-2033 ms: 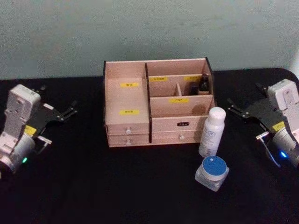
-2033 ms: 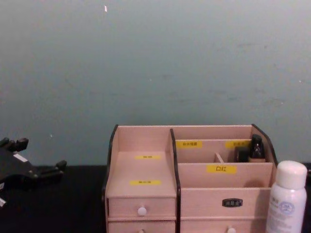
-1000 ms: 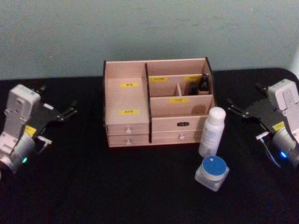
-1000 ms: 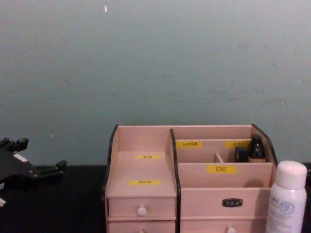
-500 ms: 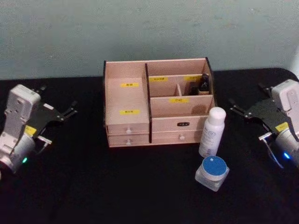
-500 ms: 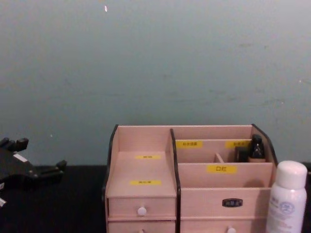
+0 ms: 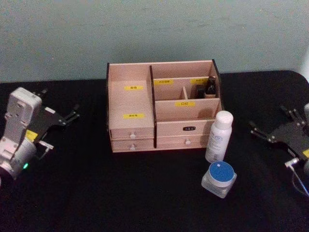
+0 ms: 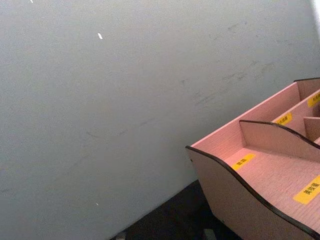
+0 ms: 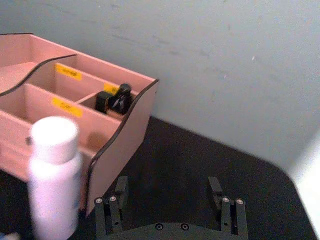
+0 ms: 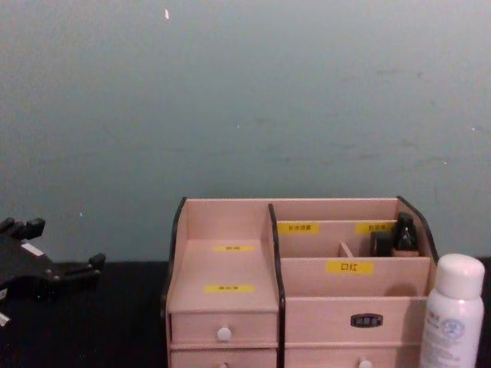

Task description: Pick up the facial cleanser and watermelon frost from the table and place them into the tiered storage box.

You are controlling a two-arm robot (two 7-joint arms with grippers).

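From the head view, the tiered storage box (image 7: 186, 128) stands at the back middle of the black table (image 7: 120, 193). The white bottle (image 7: 219, 137) stands just in front of its right corner, with the blue-lidded jar (image 7: 219, 178) just beside it, nearer the robot. The left gripper (image 7: 76, 111) sits far left, fingers apart. The right gripper (image 7: 268, 120) hangs near the right edge, with bare table between it and the bottle. The left wrist view shows the box's (image 8: 240, 200) curved black edge beside the wall. In the right wrist view, the right gripper (image 9: 167, 187) is spread wide, pointing at bare table beside the box (image 9: 125, 135) and bottle (image 9: 54, 180). In the chest view, the left gripper (image 10: 65, 244) is spread too, well apart from the box (image 10: 230, 314); the bottle (image 10: 454, 310) stands at the right edge.
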